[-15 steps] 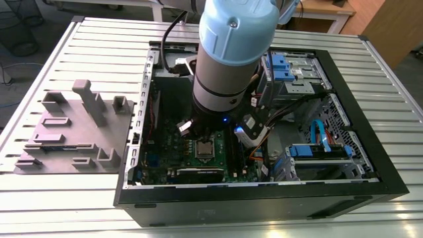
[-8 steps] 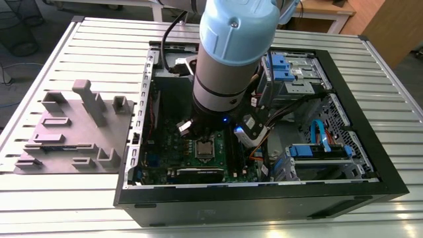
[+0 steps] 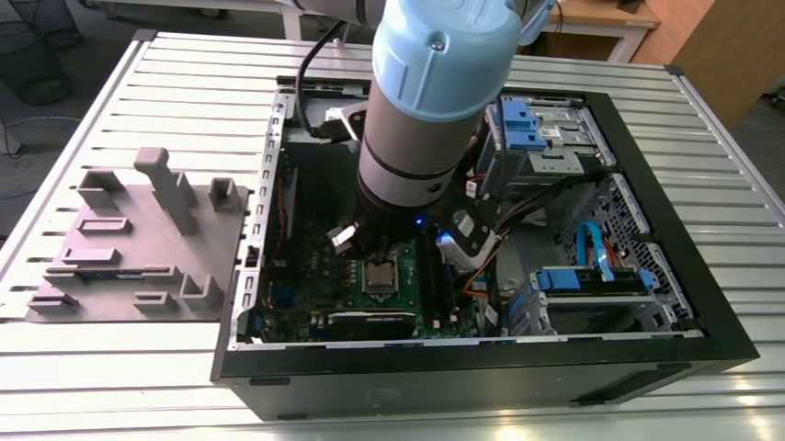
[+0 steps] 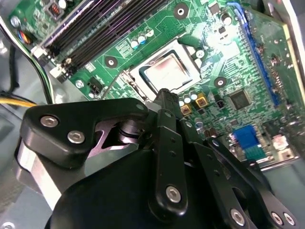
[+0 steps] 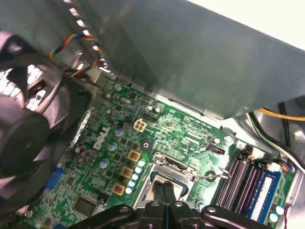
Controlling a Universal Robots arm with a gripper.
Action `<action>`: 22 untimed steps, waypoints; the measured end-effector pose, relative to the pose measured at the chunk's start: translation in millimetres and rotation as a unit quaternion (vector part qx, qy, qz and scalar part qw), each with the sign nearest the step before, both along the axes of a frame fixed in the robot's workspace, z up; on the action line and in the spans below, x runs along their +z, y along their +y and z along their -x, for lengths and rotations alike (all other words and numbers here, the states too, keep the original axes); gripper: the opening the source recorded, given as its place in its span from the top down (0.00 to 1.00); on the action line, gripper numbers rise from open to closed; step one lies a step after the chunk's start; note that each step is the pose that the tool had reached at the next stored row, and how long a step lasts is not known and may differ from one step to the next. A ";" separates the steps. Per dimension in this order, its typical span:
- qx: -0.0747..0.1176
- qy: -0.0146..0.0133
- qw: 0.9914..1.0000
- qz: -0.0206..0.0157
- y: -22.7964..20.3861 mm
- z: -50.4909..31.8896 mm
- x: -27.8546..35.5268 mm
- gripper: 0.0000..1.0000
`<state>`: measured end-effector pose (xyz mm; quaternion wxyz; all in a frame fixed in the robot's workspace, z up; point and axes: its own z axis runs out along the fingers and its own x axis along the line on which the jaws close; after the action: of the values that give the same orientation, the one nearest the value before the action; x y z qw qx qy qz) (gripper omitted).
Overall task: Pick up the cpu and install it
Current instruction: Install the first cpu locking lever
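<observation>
The cpu (image 4: pixel 167 74) is a small silvery square lying flat in the metal socket frame (image 4: pixel 138 71) on the green motherboard. In the exterior view the cpu (image 3: pixel 381 273) sits just below the arm (image 3: pixel 429 110), which reaches down into the open computer case. My gripper (image 4: pixel 164 95) hovers close over the edge of the socket with its black fingers pressed together and nothing between them. In the first wrist view the gripper (image 5: pixel 163 188) hangs over the middle of the socket frame (image 5: pixel 171 164).
Dark memory sticks (image 4: pixel 95 28) stand in slots beside the socket. A black fan (image 5: pixel 24 124) and the grey case wall (image 5: pixel 190 57) close in on the board. Blue drive bays (image 3: pixel 534 129) fill the case's far side. A grey moulded tray (image 3: pixel 135 239) lies outside, on the exterior view's left.
</observation>
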<state>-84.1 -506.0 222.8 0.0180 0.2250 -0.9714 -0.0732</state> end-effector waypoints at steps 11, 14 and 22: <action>0.025 0.000 1.000 -0.003 0.2 0.0 18.3 0.89; 0.026 0.000 1.000 -0.004 0.3 0.0 26.4 0.89; 0.026 0.000 1.000 -0.005 1.1 0.0 43.9 0.89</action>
<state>-84.1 -504.9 266.7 0.0185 0.2502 -0.9649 -0.0774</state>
